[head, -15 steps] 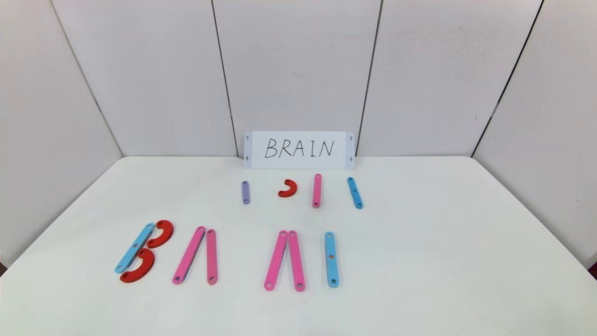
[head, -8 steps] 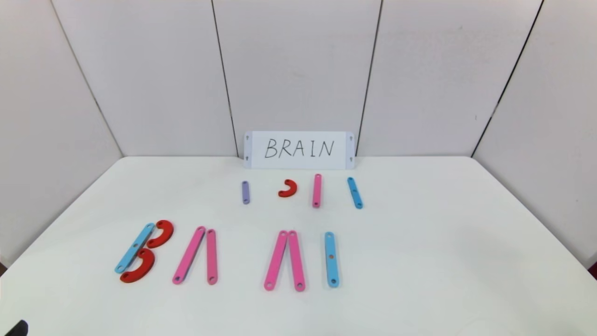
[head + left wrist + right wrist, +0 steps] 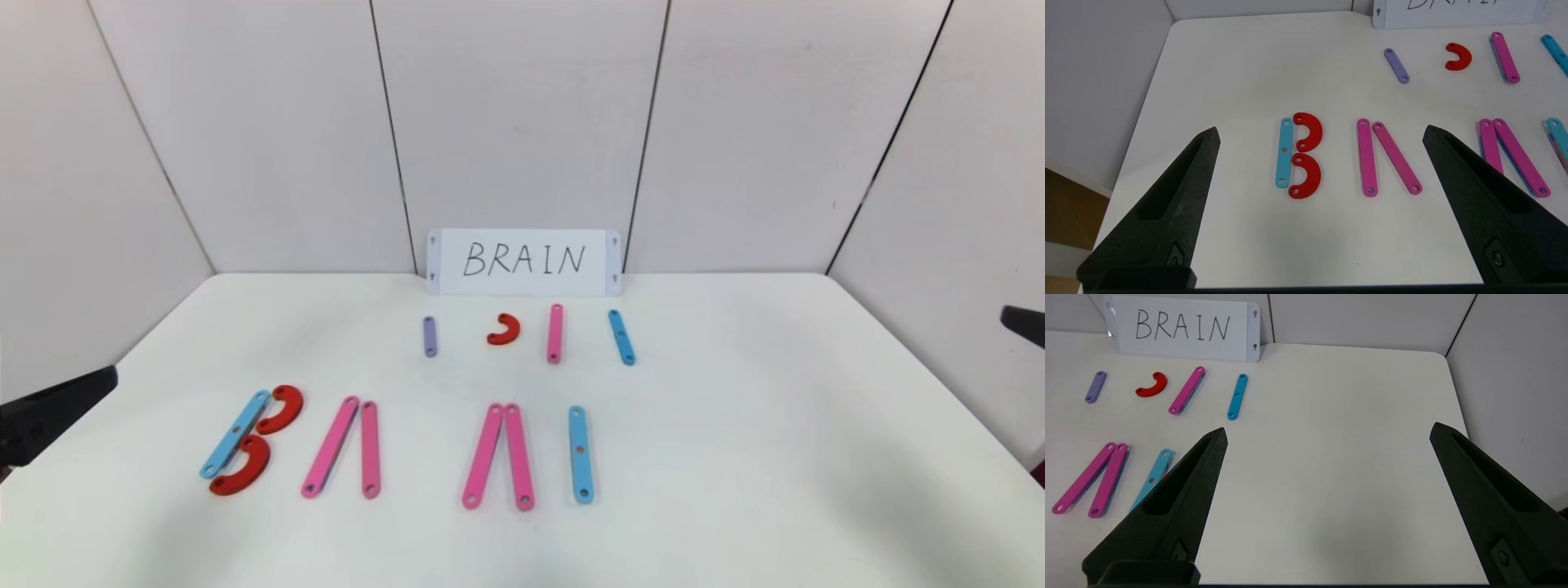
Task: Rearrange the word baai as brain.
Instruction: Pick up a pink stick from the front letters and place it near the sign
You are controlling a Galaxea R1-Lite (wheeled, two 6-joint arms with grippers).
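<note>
The word baai lies in a row on the white table [image 3: 735,457]. Its B is a blue strip [image 3: 235,434] with two red curves [image 3: 282,408]. Two pairs of pink strips [image 3: 331,447] [image 3: 483,456] make the A's. A blue strip [image 3: 580,454] is the I. My left gripper [image 3: 1321,130] is open and empty, above the table's left front, short of the B [image 3: 1298,157]. It shows at the left edge in the head view [image 3: 57,412]. My right gripper [image 3: 1329,428] is open and empty over bare table at the right, at the head view's right edge [image 3: 1024,324].
A back row holds a purple strip [image 3: 429,336], a red curve [image 3: 504,330], a pink strip [image 3: 555,332] and a blue strip [image 3: 621,336]. The white BRAIN card [image 3: 523,262] stands against the back wall. Wall panels enclose the table.
Both grippers have come into the head view, the left at the left edge and the right at the right edge. The pieces have not moved.
</note>
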